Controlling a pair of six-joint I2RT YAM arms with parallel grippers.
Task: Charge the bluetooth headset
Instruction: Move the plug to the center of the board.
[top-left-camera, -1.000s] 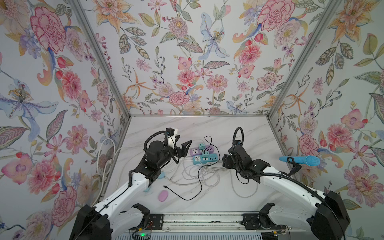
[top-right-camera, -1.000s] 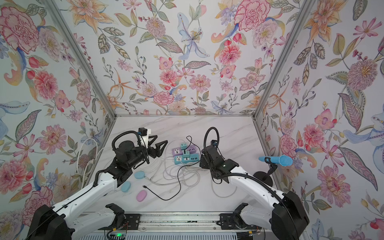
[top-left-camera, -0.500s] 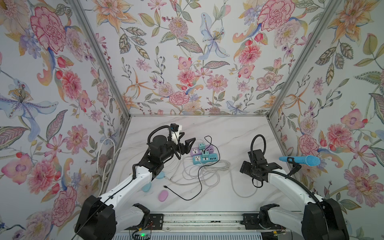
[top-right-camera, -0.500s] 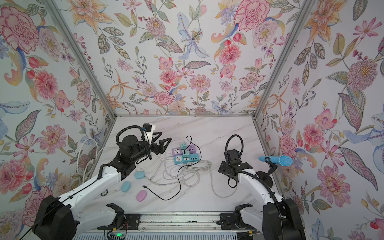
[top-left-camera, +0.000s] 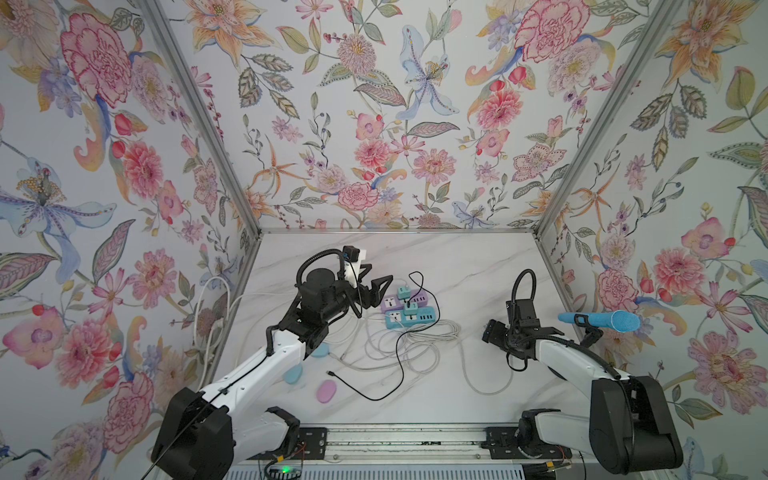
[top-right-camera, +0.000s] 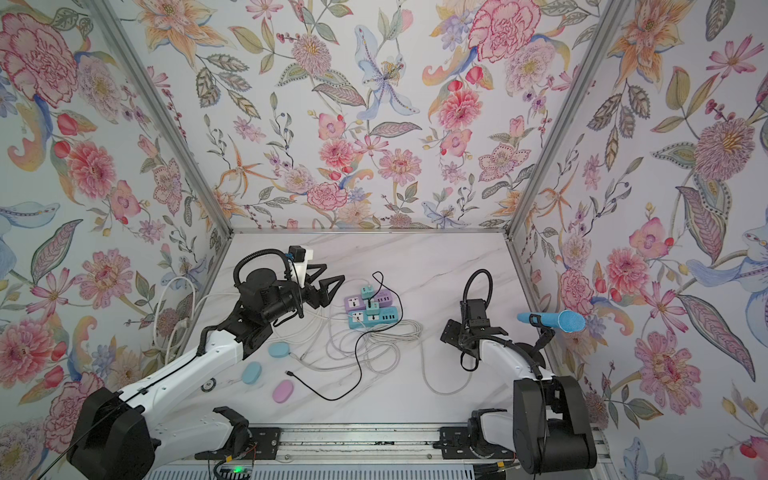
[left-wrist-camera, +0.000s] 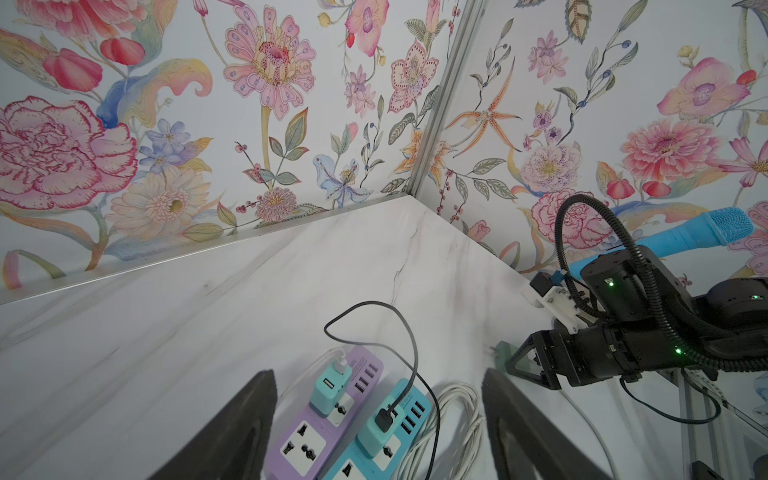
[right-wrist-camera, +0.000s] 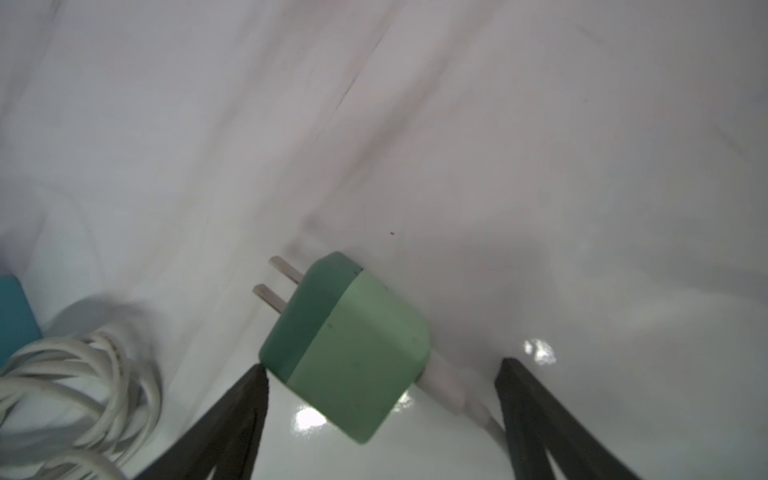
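Three small oval bluetooth headset cases lie at the front left of the table: a pink one (top-left-camera: 326, 391) and two blue ones (top-left-camera: 293, 374) (top-left-camera: 319, 351). My left gripper (top-left-camera: 380, 286) (left-wrist-camera: 378, 374) hangs open above the purple power strip (left-wrist-camera: 328, 419) and the teal power strip (left-wrist-camera: 399, 432), each with a charger plugged in. A black cable (top-left-camera: 399, 353) runs from the teal strip to a loose plug (top-left-camera: 330, 373) near the pink case. My right gripper (top-left-camera: 490, 332) (right-wrist-camera: 382, 365) is open, straddling a green charger (right-wrist-camera: 345, 345) that lies on the table, white cable attached.
Coils of white cable (top-left-camera: 409, 345) spread between the strips and my right arm. A blue microphone (top-left-camera: 598, 321) on a stand juts out from the right wall. Floral walls close in the left, back and right sides. More white cable (top-left-camera: 216, 299) comes in at the left wall.
My right arm has drawn back to the right, away from the power strips. My left gripper still hangs over the strips.
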